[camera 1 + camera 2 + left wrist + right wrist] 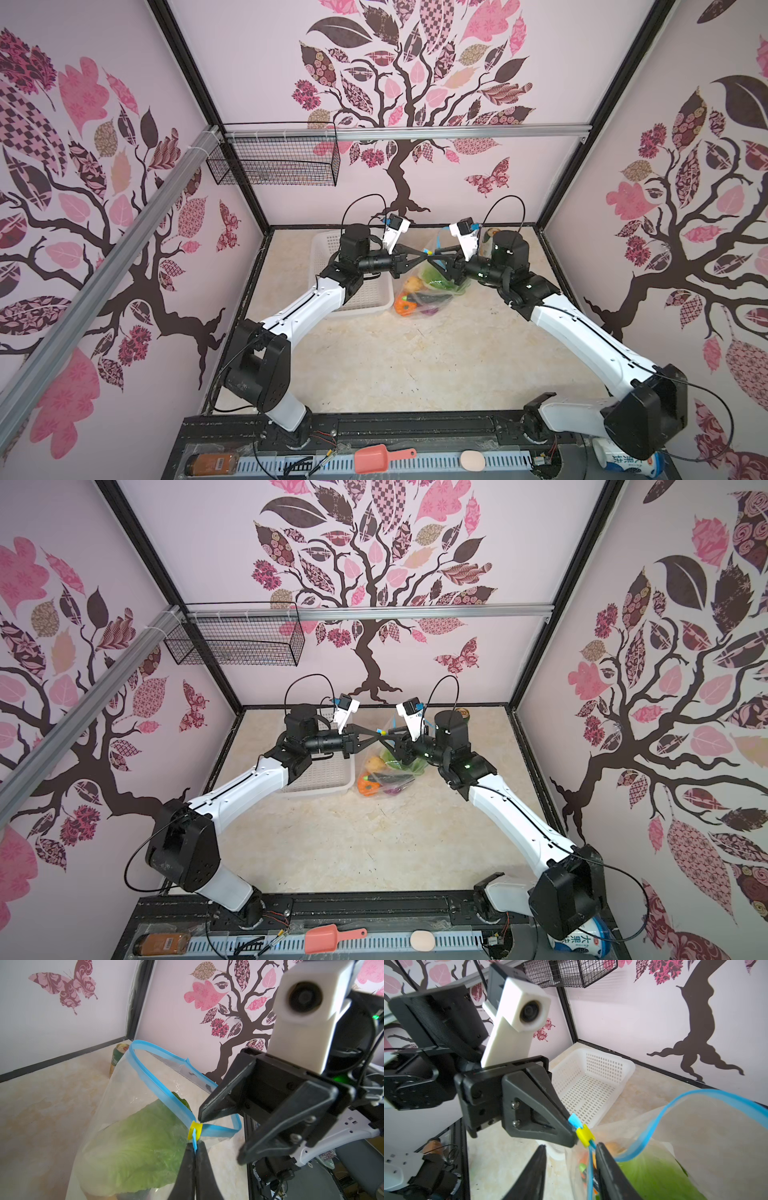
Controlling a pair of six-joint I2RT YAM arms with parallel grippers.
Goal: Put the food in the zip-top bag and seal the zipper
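The left pincer (195,1146) is pinching the blue tab (574,1121) of the yellow slider (195,1129), with its jaws pressed together on it. The right pincer (571,1145) is standing with jaws apart, gripping nothing. One of its fingers (609,1169) is lying just beside the zipper (220,1131), and I cannot tell whether they are touching. In both top views the two pincers are meeting tip to tip above the far half of the table (415,365), toward 12 o'clock.

The table is showing a beige marbled top inside a booth of pale walls carrying tree, leaf and butterfly decals. At 10 o'clock a wire rack (274,164) is hanging on the far wall. At 11 o'clock the basket (365,308) is lying flat. Just beside it, at 12 o'clock, the bag (116,1093) is lying with its mouth gaping, the zipper forming an open loop from the slider. Inside, the cabbage (135,1151) is filling the far end, with a potato (412,284) and an eggplant (432,297) lying by it. At 1 o'clock a can (117,1057) is standing near the wall.

The left arm is covering much of the basket, and the right arm is hiding most of the can in the top views. The orange piece (405,308) is showing only blurrily through wrinkled plastic. At 6 o'clock a bottle (212,463) and a scoop (374,457) are lying on the front ledge, and a tub (623,463) is being cut off by the frame edge.
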